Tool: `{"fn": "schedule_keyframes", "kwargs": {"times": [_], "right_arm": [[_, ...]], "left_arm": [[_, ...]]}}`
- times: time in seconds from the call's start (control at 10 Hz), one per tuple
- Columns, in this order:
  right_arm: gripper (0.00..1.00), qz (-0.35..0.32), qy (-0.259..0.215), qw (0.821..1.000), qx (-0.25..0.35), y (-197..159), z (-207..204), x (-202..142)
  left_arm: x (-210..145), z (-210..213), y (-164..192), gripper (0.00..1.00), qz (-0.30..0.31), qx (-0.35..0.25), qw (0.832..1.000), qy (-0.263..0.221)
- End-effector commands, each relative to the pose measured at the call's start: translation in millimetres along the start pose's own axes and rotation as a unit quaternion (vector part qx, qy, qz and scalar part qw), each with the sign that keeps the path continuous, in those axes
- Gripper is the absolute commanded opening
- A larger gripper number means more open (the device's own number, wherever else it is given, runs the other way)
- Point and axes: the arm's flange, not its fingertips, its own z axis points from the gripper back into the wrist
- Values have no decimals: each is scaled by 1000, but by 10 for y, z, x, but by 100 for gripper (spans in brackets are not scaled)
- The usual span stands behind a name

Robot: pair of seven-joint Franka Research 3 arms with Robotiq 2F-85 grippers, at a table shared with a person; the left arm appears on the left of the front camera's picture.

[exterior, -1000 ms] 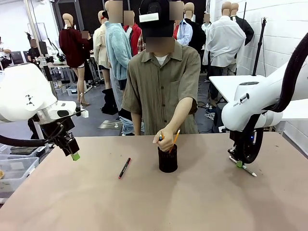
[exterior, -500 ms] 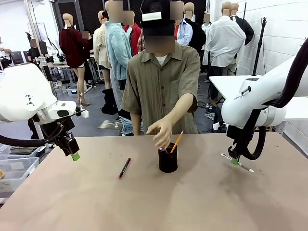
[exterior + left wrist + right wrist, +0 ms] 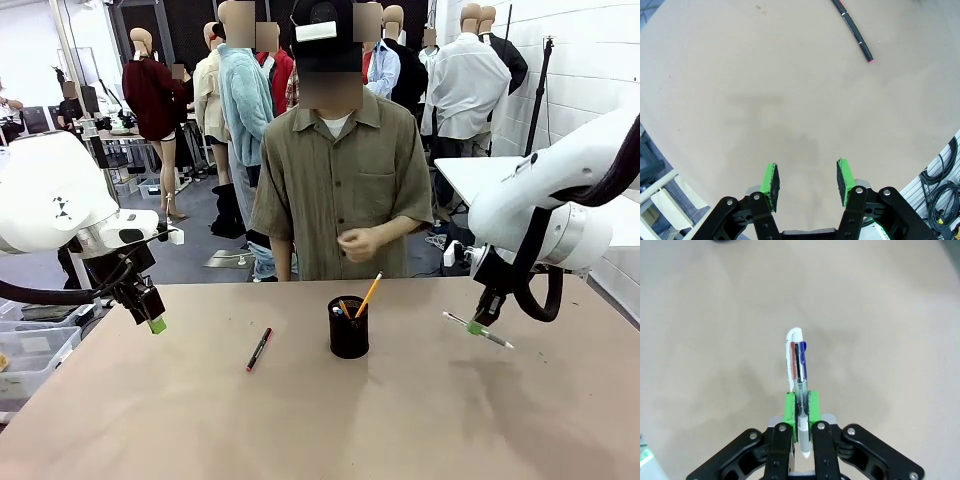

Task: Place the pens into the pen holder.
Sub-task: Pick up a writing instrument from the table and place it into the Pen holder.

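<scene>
Front view: the right gripper (image 3: 477,325), right of the pen holder (image 3: 348,328), held the pale pen (image 3: 480,331); the black pen (image 3: 259,349) lay left of it. Left wrist view: the left gripper (image 3: 806,172) had its jaws apart, empty. Right wrist view: jaws clamped on the pale pen. Next, probably, bring it over the pen holder and tip it upright.

— What colour is the pen holder (image 3: 348,335)?
— Black. The pencil (image 3: 369,295) is yellow-orange.
— And the table (image 3: 400,420)?
— Plain tan, with a few faint darker smudges.
— The two pens?
— The black pen (image 3: 259,349) has red ends. The white pen (image 3: 796,357) has a clear barrel and red, black and blue sliders.
— The robot?
— White arms. The left gripper (image 3: 806,182) and right gripper (image 3: 800,402) are black with bright green pads (image 3: 771,180).
— The person's shirt (image 3: 330,190)?
— Olive-khaki.
</scene>
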Motion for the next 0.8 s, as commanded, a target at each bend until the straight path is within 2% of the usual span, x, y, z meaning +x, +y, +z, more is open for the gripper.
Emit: {"fn": "schedule_keyframes", "kwargs": {"times": [0.0,0.2,0.3,0.5,0.6,0.7], "right_arm": [[0,86,-82,991,63,125,23,-150],[0,134,-151,977,74,280,101,-72],[0,128,-192,971,65,370,140,23],[0,155,-307,936,73,519,176,209],[0,139,-369,917,63,532,193,290],[0,111,-430,892,82,536,225,409]], "left_arm": [[3,15,16,62,-3,7,1000,1],[3,15,16,62,-3,7,1000,1],[3,15,16,62,-3,7,1000,1],[3,15,16,62,-3,7,1000,1],[3,15,16,62,-3,7,1000,1],[3,15,16,62,-3,7,1000,1]]}}
